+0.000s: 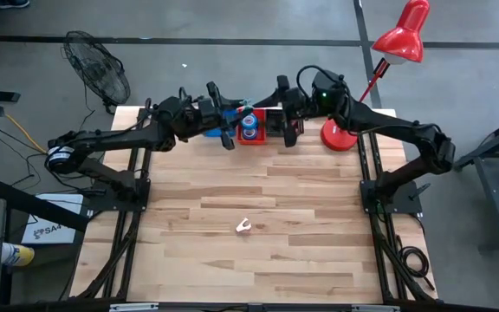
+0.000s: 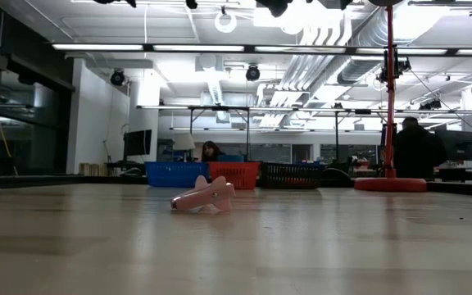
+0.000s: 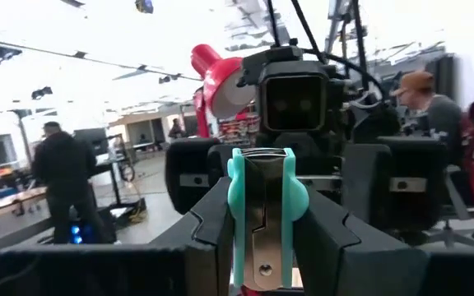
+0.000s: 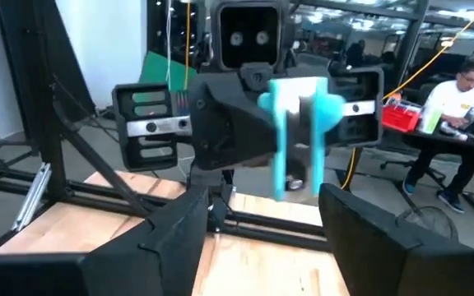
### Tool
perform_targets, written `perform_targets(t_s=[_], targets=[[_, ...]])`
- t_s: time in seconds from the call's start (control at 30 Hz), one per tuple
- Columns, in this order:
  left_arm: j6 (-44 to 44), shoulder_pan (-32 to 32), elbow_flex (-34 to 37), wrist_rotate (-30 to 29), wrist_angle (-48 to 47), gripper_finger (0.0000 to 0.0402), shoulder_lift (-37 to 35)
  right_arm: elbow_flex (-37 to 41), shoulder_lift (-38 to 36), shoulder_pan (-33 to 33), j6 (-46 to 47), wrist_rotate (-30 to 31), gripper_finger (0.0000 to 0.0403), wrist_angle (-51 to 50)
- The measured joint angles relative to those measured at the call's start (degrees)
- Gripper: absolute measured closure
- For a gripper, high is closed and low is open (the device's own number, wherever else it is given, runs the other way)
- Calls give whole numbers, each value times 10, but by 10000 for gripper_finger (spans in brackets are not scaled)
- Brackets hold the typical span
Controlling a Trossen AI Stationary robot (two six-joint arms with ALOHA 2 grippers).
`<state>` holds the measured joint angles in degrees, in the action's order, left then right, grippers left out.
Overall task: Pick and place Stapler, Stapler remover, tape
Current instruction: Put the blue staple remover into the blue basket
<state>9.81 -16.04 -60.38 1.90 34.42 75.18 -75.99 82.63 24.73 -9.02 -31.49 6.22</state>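
A teal stapler remover with metal jaws sits in my left gripper, which is shut on it high above the table's far edge. My right gripper faces it from the right. It is open, and its fingers stand short of the remover. Below them a red basket holds blue tape rolls. A pink stapler remover lies on its side mid-table. The stapler is out of view. My left gripper pinches the teal stapler remover by its two teal side grips between the two fingers. The fingers reach about level toward the table's right. The remover's far end stands out past the fingertips toward my right gripper, lifted clear above the baskets.
A blue basket, the red basket and a black basket line the far edge. A red desk lamp stands at the far right. A fan stands off the table's far left. People sit and stand beyond the table.
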Motion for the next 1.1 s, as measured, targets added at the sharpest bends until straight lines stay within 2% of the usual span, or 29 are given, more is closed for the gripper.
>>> perform_targets(t_s=[0.33,0.57,0.7,1.1], targets=[[-1,-1,0,52,23,315,0,0,17,-3,16,10,214,35],[-1,-1,0,60,22,315,0,0,29,-31,11,18,218,62],[-1,-1,0,63,18,315,-1,0,28,-35,-1,46,221,64],[-2,-1,0,67,7,315,-1,0,28,-39,0,41,253,67]])
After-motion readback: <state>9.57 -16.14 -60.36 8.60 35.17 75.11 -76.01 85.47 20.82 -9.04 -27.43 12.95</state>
